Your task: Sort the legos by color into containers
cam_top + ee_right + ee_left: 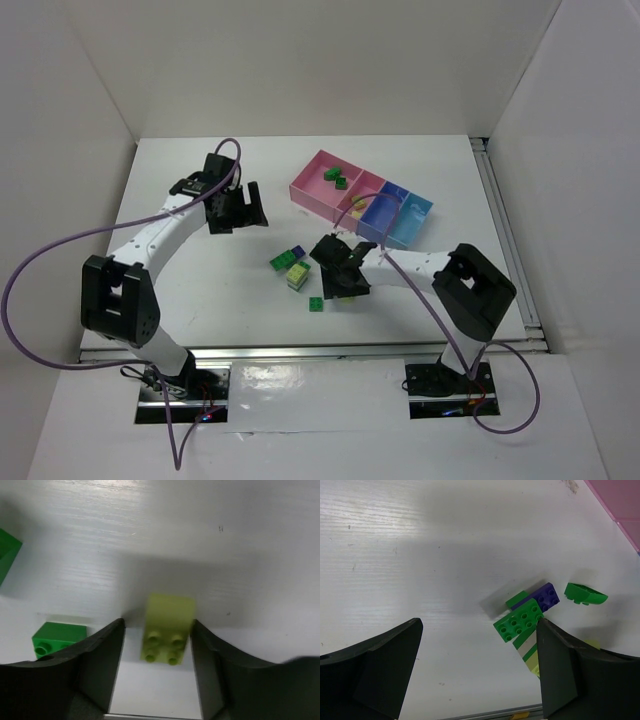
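Observation:
A pale yellow-green lego (168, 625) lies studs up on the table between the fingers of my right gripper (157, 637). The jaws stand close on both sides of it, with a gap still showing on the left. From above, the right gripper (346, 280) hovers low near the loose legos (291, 266). My left gripper (238, 208) is wide open and holds nothing. Its wrist view shows a green brick (519, 620), a dark blue brick (546, 596) and a curved green piece (585, 594). The containers are a large pink tray (312, 186), a small pink tray (368, 188), a blue tray (382, 222) and a light blue tray (415, 218).
Green legos (337, 177) lie in the large pink tray. A single green brick (316, 304) sits near the table's front edge. Two more green bricks (56, 637) (7, 555) lie left of the right gripper. White walls enclose the table on three sides.

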### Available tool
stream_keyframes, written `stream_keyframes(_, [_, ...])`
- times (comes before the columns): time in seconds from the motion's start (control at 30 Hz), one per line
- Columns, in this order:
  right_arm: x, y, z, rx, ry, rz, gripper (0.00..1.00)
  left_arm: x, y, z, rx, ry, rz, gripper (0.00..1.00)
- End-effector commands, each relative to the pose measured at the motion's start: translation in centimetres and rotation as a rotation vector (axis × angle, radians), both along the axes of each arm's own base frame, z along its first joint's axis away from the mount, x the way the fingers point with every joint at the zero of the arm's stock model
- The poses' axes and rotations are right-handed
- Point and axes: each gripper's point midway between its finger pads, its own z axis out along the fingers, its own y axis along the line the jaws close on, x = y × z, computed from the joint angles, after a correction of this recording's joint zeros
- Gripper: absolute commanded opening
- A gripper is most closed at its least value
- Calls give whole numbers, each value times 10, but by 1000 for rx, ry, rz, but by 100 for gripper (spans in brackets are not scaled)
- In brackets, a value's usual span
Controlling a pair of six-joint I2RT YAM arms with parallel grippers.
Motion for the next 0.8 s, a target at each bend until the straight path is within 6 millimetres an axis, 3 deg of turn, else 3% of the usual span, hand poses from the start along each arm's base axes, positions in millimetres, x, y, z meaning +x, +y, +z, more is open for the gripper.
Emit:
stream_keyframes(0.0, [0,-5,3,-73,-5,-30,59,6,-3,8,2,-24,-24,96])
stream_keyframes(0.1, [10,0,22,-82,-54,-35,37,6,-3,4,4,-15,-24,96])
stream_keyframes(0.17, [21,1,36,-91,-101,-32,32,6,-5,5,-3,-13,-29,96])
stream_keyframes(0.33, [70,5,77,-58,-188,-28,31,11,-9,10,-20,-41,-49,96])
stream_keyframes(0.43, [105,-8,94,-63,-239,-63,31,12,-9,6,-17,-30,-48,96])
stream_keyframes(0.47, [128,-13,112,-36,-288,-91,31,12,-10,7,-22,-29,-41,96])
stream_keyframes(0.57, [165,-20,132,-6,-341,-121,31,12,-10,7,-22,-29,-41,96])
stream_keyframes(0.67, [203,-41,133,-16,-357,-151,31,11,-13,9,-43,-23,-44,96])
stream_keyframes(0.77, [230,-45,130,0,-369,-173,31,11,-13,9,-43,-23,-44,96])
